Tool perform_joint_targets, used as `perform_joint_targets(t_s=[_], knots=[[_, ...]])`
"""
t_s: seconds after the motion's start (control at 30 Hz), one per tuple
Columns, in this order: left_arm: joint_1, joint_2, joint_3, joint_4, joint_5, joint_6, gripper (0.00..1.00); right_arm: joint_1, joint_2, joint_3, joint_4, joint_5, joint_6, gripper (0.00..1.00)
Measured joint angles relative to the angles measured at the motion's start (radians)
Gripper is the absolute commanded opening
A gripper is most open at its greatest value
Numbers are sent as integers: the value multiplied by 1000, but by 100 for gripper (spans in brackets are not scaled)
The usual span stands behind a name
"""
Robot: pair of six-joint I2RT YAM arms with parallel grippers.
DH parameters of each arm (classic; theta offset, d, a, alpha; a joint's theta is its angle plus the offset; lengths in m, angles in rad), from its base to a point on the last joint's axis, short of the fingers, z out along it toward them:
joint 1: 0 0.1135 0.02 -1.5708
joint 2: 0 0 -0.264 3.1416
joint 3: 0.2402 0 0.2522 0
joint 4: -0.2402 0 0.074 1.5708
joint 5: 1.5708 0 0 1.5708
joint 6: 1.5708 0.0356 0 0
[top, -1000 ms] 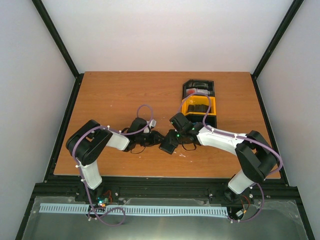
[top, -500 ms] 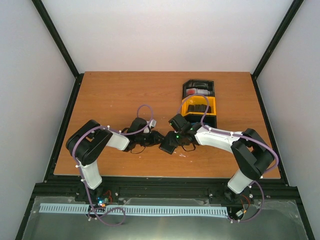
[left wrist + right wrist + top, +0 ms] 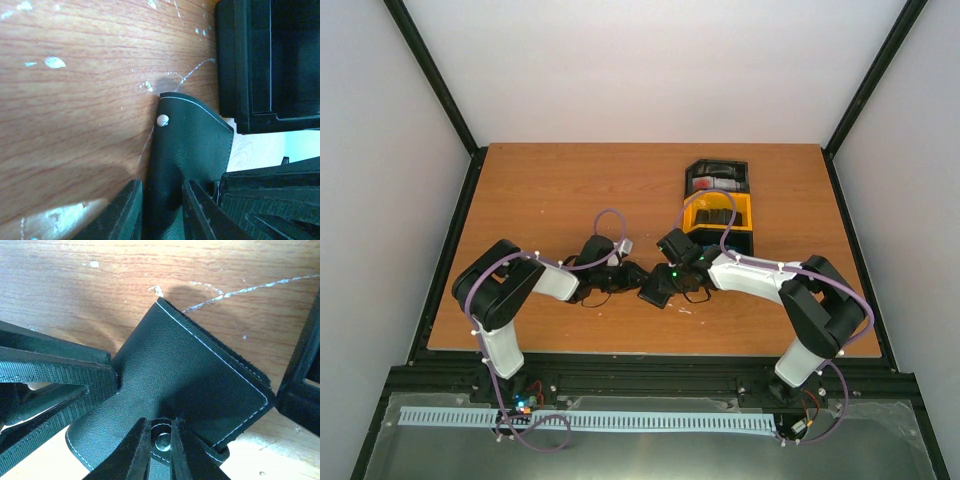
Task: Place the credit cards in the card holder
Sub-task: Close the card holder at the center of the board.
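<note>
Pinching the holder (image 3: 185,370) from two sides, near the middle of the table (image 3: 540,200) and toward its near edge. Meeting there with both arms bent inward, left gripper (image 3: 162,200) coming from the left, right gripper (image 3: 161,432) from the right.

Closed down narrow on the left, with a fold of black leather wedged between the two fingers (image 3: 127,215) and running on past them. Ending that flap in a rounded, white-stitched corner, with a silver snap (image 3: 162,120) just inside the edge.

Closed almost fully on the right, fingertips squeezing a small tab that carries a round metal stud (image 3: 162,441). Spreading beyond that grip into a wide stitched panel, tilted over the wood and casting a shadow on it. Cannot tell whether lifted clear or touching at a corner.

Crowding into each wrist view, the ribbed pad of the opposite gripper, just beside the leather.

Lying well apart, at the far right: cards (image 3: 713,184), red and white, inside a black tray (image 3: 718,163) joined on its near side to a yellow tray (image 3: 688,215). Too small from above to count. Holding something dark in the yellow one, not clear enough to name. Marked with pale scratches and white flecks around the holder.
</note>
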Motion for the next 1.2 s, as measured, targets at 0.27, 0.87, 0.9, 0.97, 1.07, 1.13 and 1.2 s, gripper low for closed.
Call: perform_joint_targets(t_s=[0.27,0.87,0.9,0.97,1.07,1.13,1.2], knots=[[0,0,0,0,0,0,25,0,0,0,1,-3,2,13],[0,0,0,0,0,0,25,6,-34,0,-35,27,3,12],[0,0,0,0,0,0,25,6,-33,0,-37,27,3,12],[0,0,0,0,1,0,25,6,-28,0,-37,26,3,12],[0,1,1,0,2,0,25,6,-14,0,-37,24,3,12],[0,2,2,0,2,0,25,6,-5,0,-35,24,3,12],[0,3,3,0,3,0,25,6,-2,0,-31,24,3,11]])
